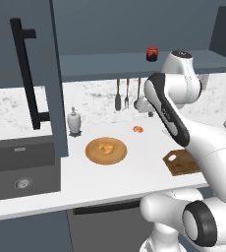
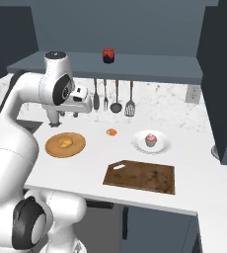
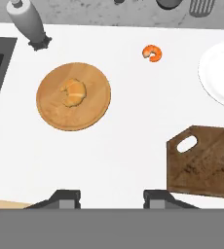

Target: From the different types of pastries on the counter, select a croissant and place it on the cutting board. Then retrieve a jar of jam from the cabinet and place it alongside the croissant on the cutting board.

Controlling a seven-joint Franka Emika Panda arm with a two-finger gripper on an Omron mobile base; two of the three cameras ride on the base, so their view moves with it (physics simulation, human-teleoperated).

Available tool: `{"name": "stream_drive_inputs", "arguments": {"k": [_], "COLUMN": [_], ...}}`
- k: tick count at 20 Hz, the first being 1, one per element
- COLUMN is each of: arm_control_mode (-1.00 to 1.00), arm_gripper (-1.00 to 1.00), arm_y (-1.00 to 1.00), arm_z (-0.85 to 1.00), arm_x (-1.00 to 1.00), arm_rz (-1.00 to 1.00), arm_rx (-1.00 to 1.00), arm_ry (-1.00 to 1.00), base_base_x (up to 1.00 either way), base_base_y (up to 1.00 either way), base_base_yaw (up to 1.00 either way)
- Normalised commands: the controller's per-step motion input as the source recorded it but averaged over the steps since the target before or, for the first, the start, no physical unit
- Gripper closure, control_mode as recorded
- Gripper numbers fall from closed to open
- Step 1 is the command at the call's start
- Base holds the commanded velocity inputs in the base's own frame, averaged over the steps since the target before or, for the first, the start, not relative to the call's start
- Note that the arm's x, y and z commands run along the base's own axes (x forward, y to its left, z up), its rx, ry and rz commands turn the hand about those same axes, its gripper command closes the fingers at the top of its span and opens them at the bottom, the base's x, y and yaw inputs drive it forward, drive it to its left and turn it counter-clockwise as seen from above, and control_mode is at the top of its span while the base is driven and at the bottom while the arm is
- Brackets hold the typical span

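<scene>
The golden-brown croissant (image 3: 74,92) (image 2: 64,143) (image 1: 105,147) lies on a round tan plate (image 3: 53,119) on the white counter (image 3: 123,141). To its right are the tiny orange glazed piece (image 3: 152,52) (image 2: 112,132) and the pink cupcake (image 2: 151,140) on a white plate (image 2: 162,147). The dark cutting board (image 3: 209,165) (image 2: 141,176) (image 1: 183,162) lies bare near the front edge. The dark-red jar of jam (image 2: 108,55) (image 1: 153,54) stands on the open cabinet's shelf (image 2: 150,66). My gripper (image 3: 111,197) (image 2: 53,118) hangs open and holds nothing, high above the counter, left of the board.
The cabinet door (image 1: 24,74) with its black bar handle stands open at the left. A dark sink (image 1: 21,167) is set in the counter below it. A soap bottle (image 1: 74,120) and hanging utensils (image 2: 116,99) line the back wall.
</scene>
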Motion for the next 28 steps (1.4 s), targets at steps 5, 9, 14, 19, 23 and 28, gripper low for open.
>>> {"name": "stream_drive_inputs", "arguments": {"k": [5, 9, 14, 19, 23, 28], "arm_control_mode": [-1.0, -1.0, -1.0, -1.0, -1.0, -1.0], "arm_gripper": [-1.0, -1.0, -1.0, -1.0, -1.0, -1.0], "arm_y": [-0.03, -0.26, -0.26, -0.17, -0.06, 0.0], "arm_z": [0.01, 0.22, 0.32, 0.77, 0.96, 0.36], "arm_x": [0.0, 0.0, 0.06, 0.0, 0.0, 0.03], "arm_rz": [0.0, 0.0, 0.0, 0.0, 0.0, 0.0], "arm_rx": [0.0, 0.0, 0.0, 0.0, 0.0, 0.0], "arm_ry": [0.0, -0.02, -0.09, -0.19, -0.28, -0.24], "base_base_x": [0.0, 0.0, 0.0, 0.0, 0.0, 0.0], "base_base_y": [0.0, 0.0, 0.0, 0.0, 0.0, 0.0], "base_base_yaw": [0.0, 0.0, 0.0, 0.0, 0.0, 0.0]}}
